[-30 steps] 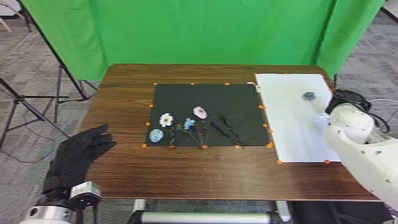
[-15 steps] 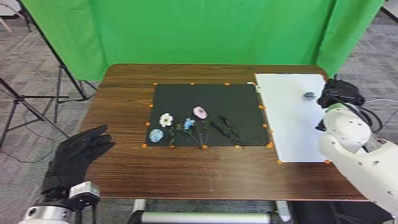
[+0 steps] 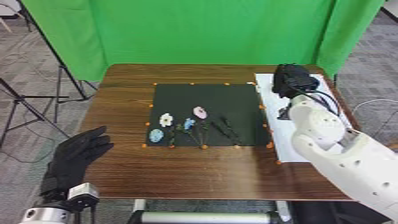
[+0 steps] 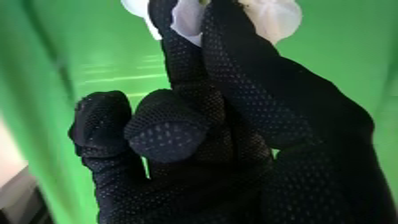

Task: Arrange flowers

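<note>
In the head view, the robot's right hand, gloved in black fabric [image 3: 295,82], is over the far part of the long white sheet [image 3: 282,136]. The square black sheet with small orange markers [image 3: 182,97] lies to its left and stops farther from the robot. On it are 1 white flower [image 3: 166,119], 1 pink flower [image 3: 200,112], 1 small blue flower [image 3: 189,123], 1 pale blue oval bloom [image 3: 156,135] and thin dark green stems [image 3: 229,131], these running mostly near to far. The left black-gloved hand [image 3: 73,159] waits off the sheet's near left corner, fingers relaxed and holding 0 things. The right looks the nearer to the sheet, so a leftward carry seems next.

In the right wrist view, thumb and finger pinch a white-petalled bloom [image 4: 271,19] at their tips; its long axis I cannot tell.
</note>
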